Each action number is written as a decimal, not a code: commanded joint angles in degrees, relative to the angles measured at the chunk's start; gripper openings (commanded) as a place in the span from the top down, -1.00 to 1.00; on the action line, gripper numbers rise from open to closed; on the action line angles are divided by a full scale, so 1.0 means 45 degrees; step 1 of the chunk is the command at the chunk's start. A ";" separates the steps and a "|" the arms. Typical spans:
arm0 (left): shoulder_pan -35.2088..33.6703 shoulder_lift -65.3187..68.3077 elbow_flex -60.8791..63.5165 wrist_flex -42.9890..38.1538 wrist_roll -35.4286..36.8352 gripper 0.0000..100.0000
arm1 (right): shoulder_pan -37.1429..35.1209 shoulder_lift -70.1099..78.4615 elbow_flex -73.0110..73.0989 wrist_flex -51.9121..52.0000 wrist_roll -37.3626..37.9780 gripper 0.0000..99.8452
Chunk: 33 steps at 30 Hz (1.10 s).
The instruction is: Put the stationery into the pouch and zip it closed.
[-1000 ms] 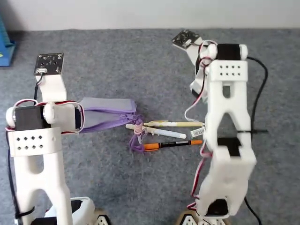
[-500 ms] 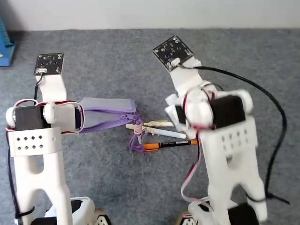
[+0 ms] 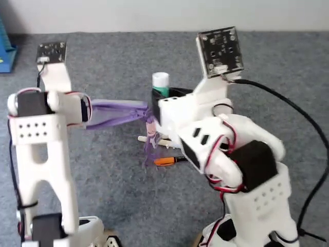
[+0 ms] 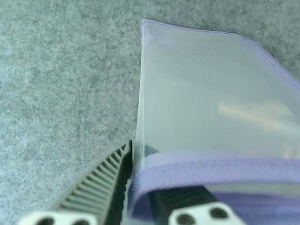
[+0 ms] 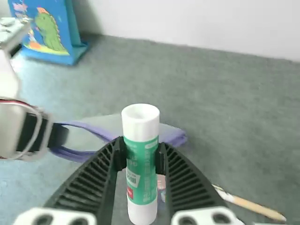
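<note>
High view, grey carpet point(image 3: 123, 62), purple pouch point(image 3: 117, 111), white wall point(image 3: 154, 14)

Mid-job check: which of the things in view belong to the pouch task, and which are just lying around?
Part of the job:
- purple pouch, clamped in the left gripper
- glue stick, held in the right gripper
- orange pen and white pen, lying on the grey mat

Just lying about:
- blue dinosaur-print item by the wall
</note>
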 commanded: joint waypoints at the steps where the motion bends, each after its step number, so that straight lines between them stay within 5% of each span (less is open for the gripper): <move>1: 0.0020 0.1094 -0.1241 0.0352 0.0195 0.98 | -0.0342 -0.0303 0.1055 -0.2549 -0.0234 0.98; 11: 0.0195 0.1758 -0.2178 0.0371 0.0215 0.98 | -0.1573 -0.0283 0.4767 -1.0364 0.0860 0.98; 33: 0.0215 0.1758 -0.2217 0.0371 0.0586 0.98 | -0.2491 0.0049 1.0393 -1.7338 0.3770 0.98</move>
